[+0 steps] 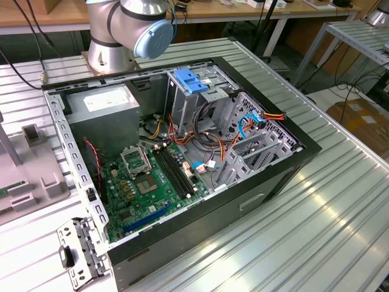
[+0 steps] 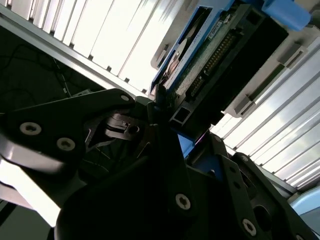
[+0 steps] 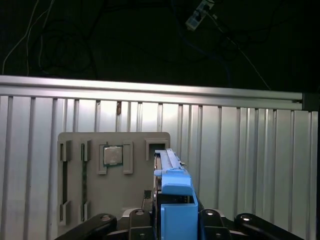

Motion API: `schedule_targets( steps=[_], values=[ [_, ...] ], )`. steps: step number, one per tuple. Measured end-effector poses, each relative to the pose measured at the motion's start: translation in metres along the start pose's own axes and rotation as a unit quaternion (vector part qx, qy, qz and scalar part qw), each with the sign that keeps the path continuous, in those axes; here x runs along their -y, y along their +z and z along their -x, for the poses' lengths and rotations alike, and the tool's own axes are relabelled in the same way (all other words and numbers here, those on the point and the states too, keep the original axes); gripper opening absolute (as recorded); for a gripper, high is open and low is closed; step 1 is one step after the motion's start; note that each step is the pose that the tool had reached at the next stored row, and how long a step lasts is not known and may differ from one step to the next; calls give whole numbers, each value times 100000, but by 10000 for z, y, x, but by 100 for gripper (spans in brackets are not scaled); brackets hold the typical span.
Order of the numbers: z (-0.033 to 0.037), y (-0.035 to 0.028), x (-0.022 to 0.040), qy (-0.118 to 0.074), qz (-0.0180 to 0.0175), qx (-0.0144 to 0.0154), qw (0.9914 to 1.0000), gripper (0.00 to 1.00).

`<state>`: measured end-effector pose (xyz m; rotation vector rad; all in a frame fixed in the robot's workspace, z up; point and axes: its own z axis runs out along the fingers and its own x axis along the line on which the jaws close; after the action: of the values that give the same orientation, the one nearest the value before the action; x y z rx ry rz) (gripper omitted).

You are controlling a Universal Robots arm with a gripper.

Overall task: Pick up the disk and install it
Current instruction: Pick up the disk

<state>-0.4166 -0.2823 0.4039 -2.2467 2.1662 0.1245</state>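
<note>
One ribbed metal table [image 1: 340, 201] carries everything here. On it lies the open computer case [image 1: 267, 188], its green board [image 1: 143, 182] facing up, with my arm's base [image 1: 130, 24] just behind. In the first wrist view a grey tray [image 3: 135, 195] rests on the table with a small chip [image 3: 112, 155] seated in it. My gripper [image 3: 172, 222] is clamped on the disk [image 3: 175, 197], blue rails along its edges, held in front of that tray and outside the case.
</note>
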Motion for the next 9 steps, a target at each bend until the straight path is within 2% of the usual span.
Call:
schedule_targets(
  steps=[8, 9],
  values=[
    [10, -125, -6, 9, -1, -5, 100000, 37],
    [12, -163, -8, 9, -5, -4, 100000, 37]
  ],
)
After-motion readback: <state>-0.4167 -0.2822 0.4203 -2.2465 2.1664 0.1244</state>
